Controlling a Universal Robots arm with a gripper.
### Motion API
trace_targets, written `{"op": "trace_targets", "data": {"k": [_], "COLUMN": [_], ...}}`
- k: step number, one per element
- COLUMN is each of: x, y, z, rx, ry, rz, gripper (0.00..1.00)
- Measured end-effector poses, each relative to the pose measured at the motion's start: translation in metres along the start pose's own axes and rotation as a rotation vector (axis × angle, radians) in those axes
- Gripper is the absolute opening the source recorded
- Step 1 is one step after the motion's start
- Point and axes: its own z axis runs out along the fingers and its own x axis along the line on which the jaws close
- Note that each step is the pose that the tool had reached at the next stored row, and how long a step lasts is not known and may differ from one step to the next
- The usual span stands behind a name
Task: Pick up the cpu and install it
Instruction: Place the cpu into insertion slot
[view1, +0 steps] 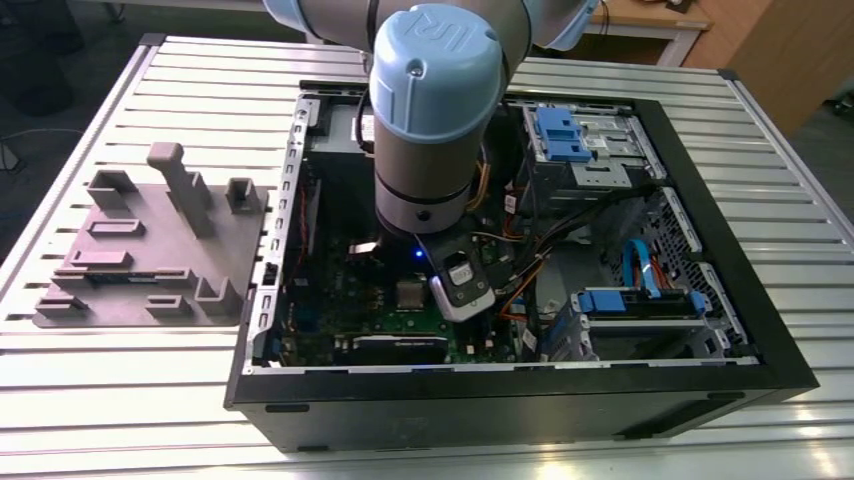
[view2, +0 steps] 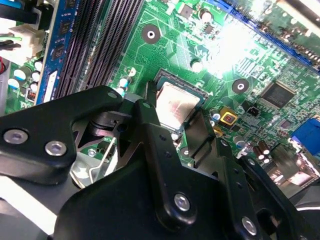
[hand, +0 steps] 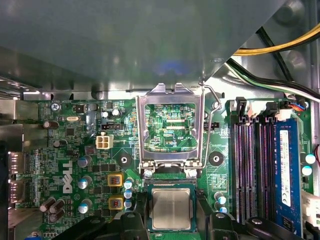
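We see the cpu (hand: 171, 209) lying in its socket with the gripper (view2: 175, 122) close over it, the hinged load frame (hand: 171, 125) folded back just beside. 4 memory slots (hand: 255, 170) flank 1 side (cables (hand: 280, 47) cross further off); free room looks narrow, perhaps only from above.

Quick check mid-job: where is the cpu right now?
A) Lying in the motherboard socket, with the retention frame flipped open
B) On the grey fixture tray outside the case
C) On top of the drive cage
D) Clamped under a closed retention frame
A: in the first wrist view the cpu lies in the socket on the motherboard, and the retention frame stands swung open beside it.
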Motion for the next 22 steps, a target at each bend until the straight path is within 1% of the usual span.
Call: {"op": "trace_targets", "data": {"k": [8,9,18,20,21,22], "x": [-0.0001,0.0,0.0004,0.0004,0.0004,0.0005], "y": [0.0001,0.0001,0.0,-0.0001,-0.0001,-0.0001], "z": [0.0003,0.0003,0.0,-0.0002,-0.0002,-0.0001], "rx": [-0.0006,-0.0006,0.0001,0.0004,0.0003,0.0003], "ry": [-0.0004,-0.0002,0.0,0.0001,0.0001,0.0001], "rz": [0.0,0.0,0.0,0.0,0.0,0.0], "gripper": [0.48,0.54,0.54,0.53,0.49,0.49]}}
